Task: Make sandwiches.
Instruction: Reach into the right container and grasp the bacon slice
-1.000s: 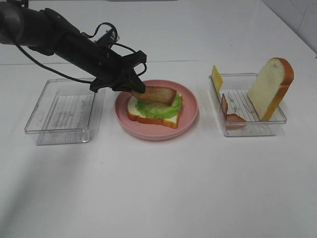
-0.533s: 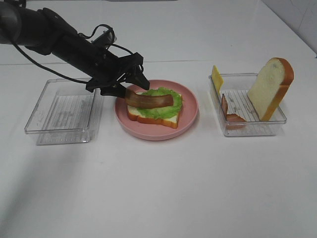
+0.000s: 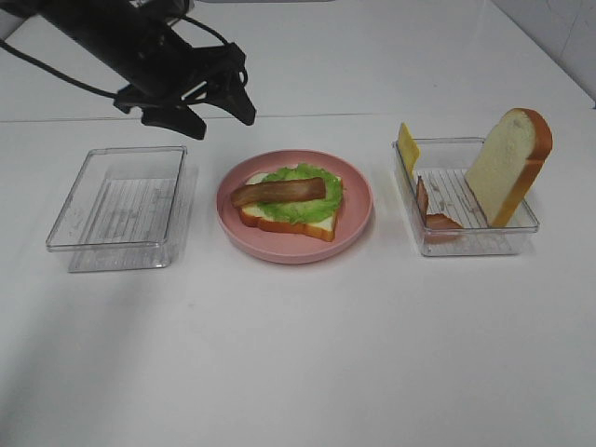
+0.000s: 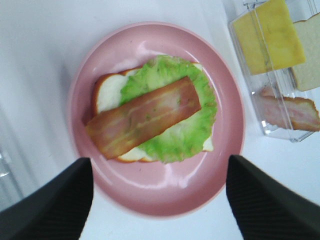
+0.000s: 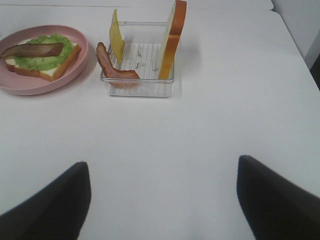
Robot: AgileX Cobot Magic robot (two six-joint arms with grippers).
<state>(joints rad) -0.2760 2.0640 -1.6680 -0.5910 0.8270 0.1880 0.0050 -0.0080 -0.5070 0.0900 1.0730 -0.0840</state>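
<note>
Sandwich (image 3: 298,207) on plate (image 3: 359,200), bread (image 3: 507,163), bacon (image 3: 430,210) in tray (image 3: 475,243)

A glossy pink plastic plate (image 4: 165,192) shows bright highlights. On it lies a toy bread slice (image 4: 107,92), matt and foam-like, under frilly green lettuce (image 4: 185,142) with a waxy look and a smooth bacon strip (image 4: 145,116) with a slight sheen. The left tray (image 3: 116,209) and right tray (image 3: 466,244) are clear plastic with ribbed floors. The white surface (image 3: 298,354) looks smooth and matt. The left gripper (image 4: 159,160) has black, matt, finely textured jaws.
</note>
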